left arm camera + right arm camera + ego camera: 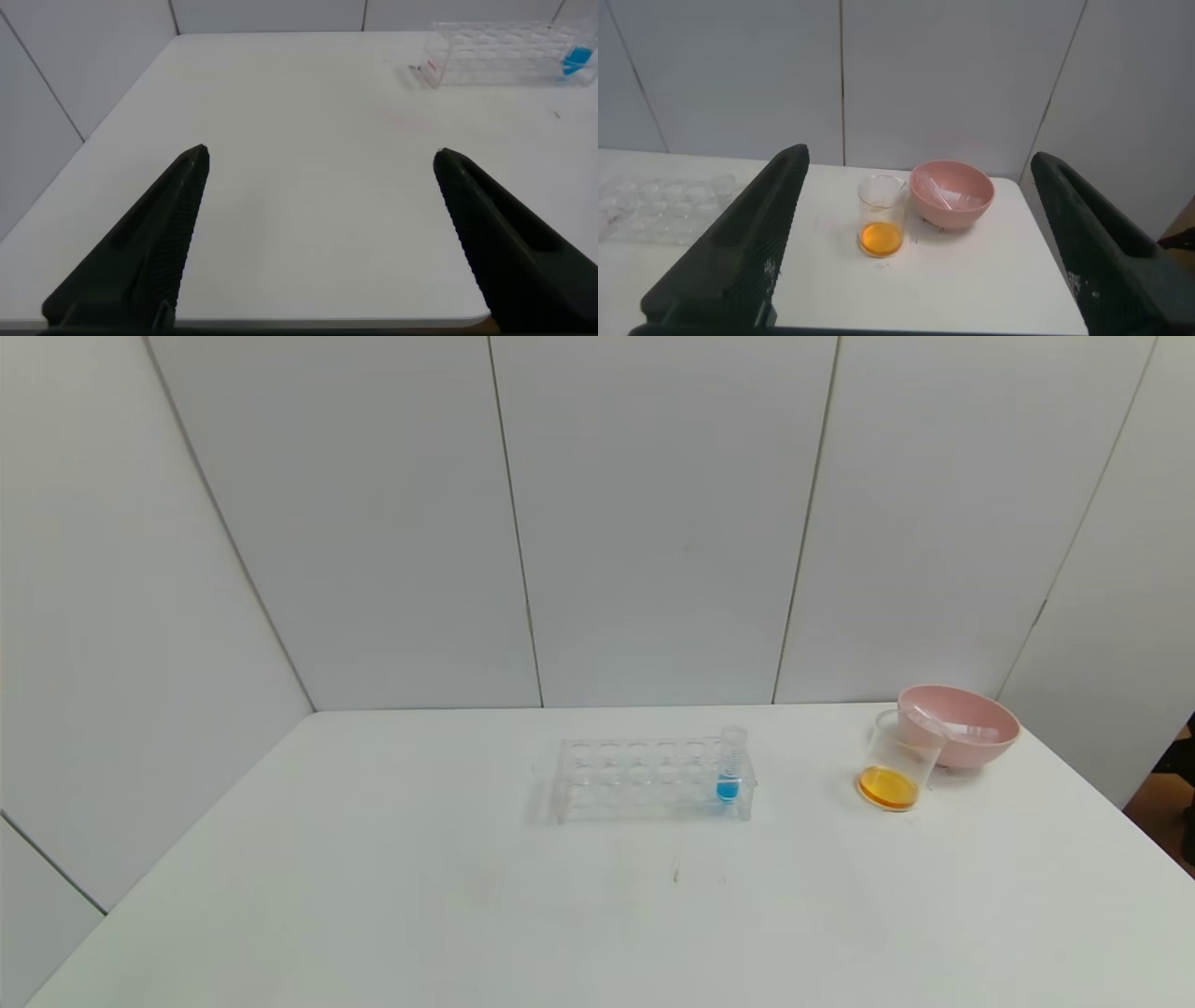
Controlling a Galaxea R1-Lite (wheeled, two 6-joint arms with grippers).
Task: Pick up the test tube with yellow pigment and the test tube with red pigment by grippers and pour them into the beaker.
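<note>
The clear beaker (898, 761) stands at the right of the table, next to the pink bowl, with orange liquid at its bottom. It also shows in the right wrist view (882, 217). No tube with yellow or red liquid is in view. Clear, empty-looking tubes (948, 196) lie in the pink bowl (976, 714). My left gripper (322, 152) is open and empty over the table's near left edge. My right gripper (920, 154) is open and empty, off the table's near right edge, facing the beaker. Neither gripper shows in the head view.
A clear tube rack (653, 779) stands mid-table with one tube of blue liquid (729, 770) at its right end. The rack also shows in the left wrist view (500, 54). White wall panels close the back and sides.
</note>
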